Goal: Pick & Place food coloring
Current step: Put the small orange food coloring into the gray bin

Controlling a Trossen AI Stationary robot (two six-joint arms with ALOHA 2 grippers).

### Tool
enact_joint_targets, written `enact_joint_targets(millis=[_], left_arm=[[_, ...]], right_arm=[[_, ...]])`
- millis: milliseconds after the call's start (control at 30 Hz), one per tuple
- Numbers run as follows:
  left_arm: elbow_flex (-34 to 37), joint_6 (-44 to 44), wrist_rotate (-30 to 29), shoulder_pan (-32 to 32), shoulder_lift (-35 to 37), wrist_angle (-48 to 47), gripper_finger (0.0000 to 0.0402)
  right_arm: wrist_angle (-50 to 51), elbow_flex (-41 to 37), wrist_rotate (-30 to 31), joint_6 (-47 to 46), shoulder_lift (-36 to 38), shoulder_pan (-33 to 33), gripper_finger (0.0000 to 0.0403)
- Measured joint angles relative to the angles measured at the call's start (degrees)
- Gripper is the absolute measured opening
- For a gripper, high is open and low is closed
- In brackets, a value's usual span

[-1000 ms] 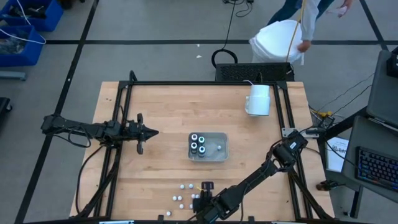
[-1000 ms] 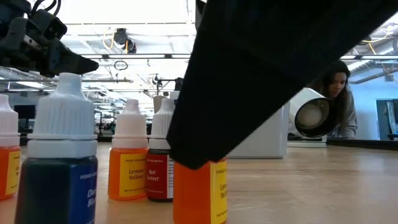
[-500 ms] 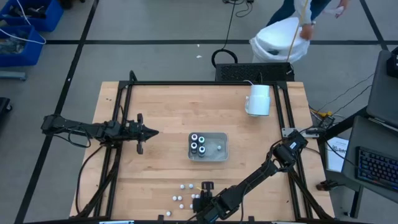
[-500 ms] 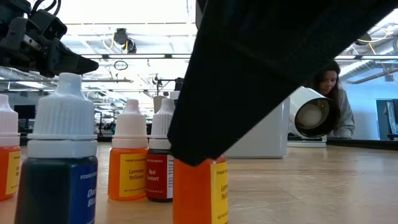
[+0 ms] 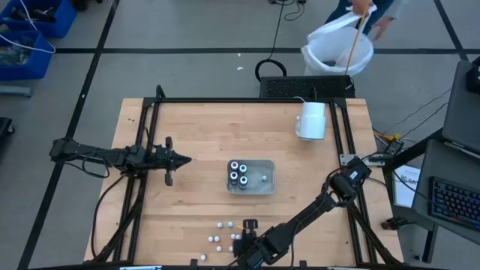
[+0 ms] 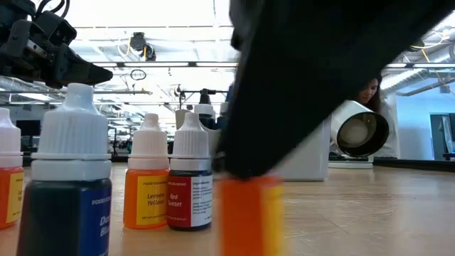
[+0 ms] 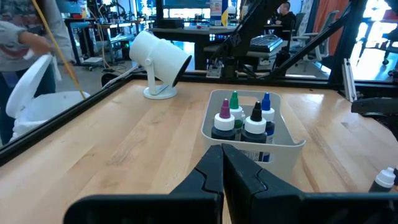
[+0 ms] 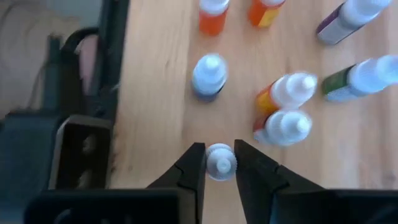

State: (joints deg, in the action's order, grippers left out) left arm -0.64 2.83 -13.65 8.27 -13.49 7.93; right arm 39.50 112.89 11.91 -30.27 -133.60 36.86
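Several small white-capped food coloring bottles (image 5: 218, 240) stand upright near the table's front edge. My right gripper (image 8: 220, 163) reaches down among them, its fingers on either side of the white cap of an orange bottle (image 6: 249, 213). The low view shows a blue (image 6: 67, 192), a yellow (image 6: 147, 192) and a red bottle (image 6: 190, 192) beside it. A white tray (image 5: 259, 187) in the middle of the table holds several dark bottles (image 7: 242, 121). My left gripper (image 5: 184, 159) hovers shut over the left part of the table. My right gripper pinches the orange bottle's white cap (image 8: 221, 158) between its two fingers (image 8: 194, 163). The fingers slant down onto it from the table's right and near side. The bottle's body stays upright below the fingers. Whether its base is still on the table is cut off in the low view.
A small white spotlight lamp stands at the back right. Close to the held bottle stand a blue-bodied one (image 8: 209, 76) and two red-and-yellow ones (image 8: 285, 112). A black frame rail (image 8: 112, 56) runs along the table edge. A person (image 6: 377, 114) works beyond the table.
In the low view the lower end of my right gripper and the orange bottle under it have shifted a little toward the table's right, and the bottle now shows blurred. The other bottles have stayed where they were.
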Motion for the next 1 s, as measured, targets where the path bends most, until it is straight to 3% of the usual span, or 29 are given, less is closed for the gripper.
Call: enact_joint_targets(millis=[367, 767, 1000], left_arm=[[0.0, 0.0, 0.0, 0.0, 0.0, -0.1, 0.0006], [0.0, 0.0, 0.0, 0.0, 0.0, -0.1, 0.0006], [0.0, 0.0, 0.0, 0.0, 0.0, -0.1, 0.0006]], right_arm=[[7.9, 0.0, 2.4, 2.5, 9.5, 1.3, 0.0057], [22.3, 0.0, 22.2, -0.6, 24.4, -0.2, 0.0058], [26.9, 0.0, 21.0, -0.5, 28.9, -6.4, 0.0059]])
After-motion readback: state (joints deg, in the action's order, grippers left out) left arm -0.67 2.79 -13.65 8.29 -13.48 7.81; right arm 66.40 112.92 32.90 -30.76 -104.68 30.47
